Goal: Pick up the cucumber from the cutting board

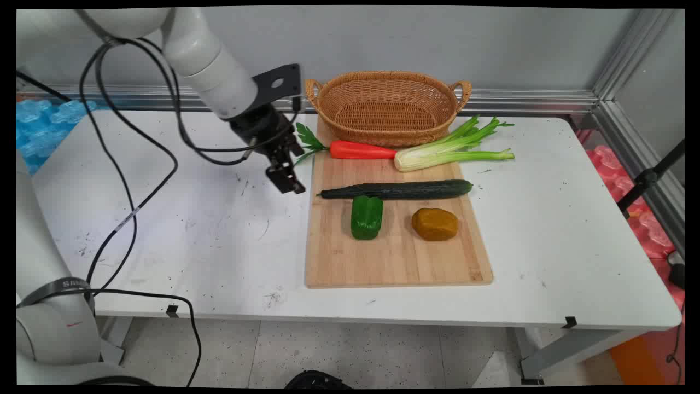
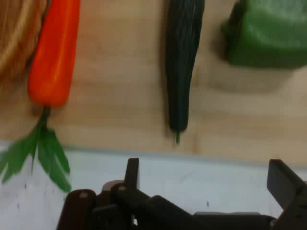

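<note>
in the main view my gripper (image 1: 286, 174) hung empty over the table (image 1: 180, 219) just left of the board (image 1: 394, 257), nearest the cucumber (image 1: 399, 190) tip, and in the hand view my fingers (image 2: 132, 173) stood open facing cucumber (image 2: 182, 67) and carrot (image 2: 53, 57), so i judged a straight, level approach best.

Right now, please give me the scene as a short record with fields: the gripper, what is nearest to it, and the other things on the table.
gripper: gripper, fingers open, holding nothing, over the white table beside the board's left edge
nearest: stem tip of the cucumber and leaves of the carrot
surface: wooden cutting board
on board: cucumber, green pepper, brown potato, carrot
behind: wicker basket, empty, at the board's far end
beside basket: celery, partly off the board
</note>
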Available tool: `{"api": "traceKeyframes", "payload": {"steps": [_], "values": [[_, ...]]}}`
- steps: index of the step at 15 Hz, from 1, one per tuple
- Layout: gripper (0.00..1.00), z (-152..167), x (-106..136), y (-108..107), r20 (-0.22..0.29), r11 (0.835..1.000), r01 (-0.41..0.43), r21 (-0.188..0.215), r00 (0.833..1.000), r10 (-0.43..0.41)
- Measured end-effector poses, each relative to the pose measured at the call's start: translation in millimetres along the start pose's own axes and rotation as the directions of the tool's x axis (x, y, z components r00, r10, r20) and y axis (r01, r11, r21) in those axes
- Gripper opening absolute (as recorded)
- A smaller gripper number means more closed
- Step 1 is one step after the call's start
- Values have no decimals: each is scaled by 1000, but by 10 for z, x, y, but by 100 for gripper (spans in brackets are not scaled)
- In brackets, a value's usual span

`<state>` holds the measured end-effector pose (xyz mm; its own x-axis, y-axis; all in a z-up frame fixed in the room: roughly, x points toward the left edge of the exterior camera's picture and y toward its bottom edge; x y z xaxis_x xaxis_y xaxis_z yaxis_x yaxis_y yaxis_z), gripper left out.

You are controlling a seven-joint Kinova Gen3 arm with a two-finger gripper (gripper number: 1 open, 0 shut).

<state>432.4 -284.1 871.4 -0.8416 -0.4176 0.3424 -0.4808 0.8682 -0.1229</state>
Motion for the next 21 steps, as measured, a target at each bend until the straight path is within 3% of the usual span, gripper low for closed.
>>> {"api": "traceKeyframes", "payload": {"steps": [10,21], "values": [[100,114,687,-141,-82,1000,-10,-3,997,9],[100,451,1124,-177,-147,1000,10,-13,989,-12]]}}
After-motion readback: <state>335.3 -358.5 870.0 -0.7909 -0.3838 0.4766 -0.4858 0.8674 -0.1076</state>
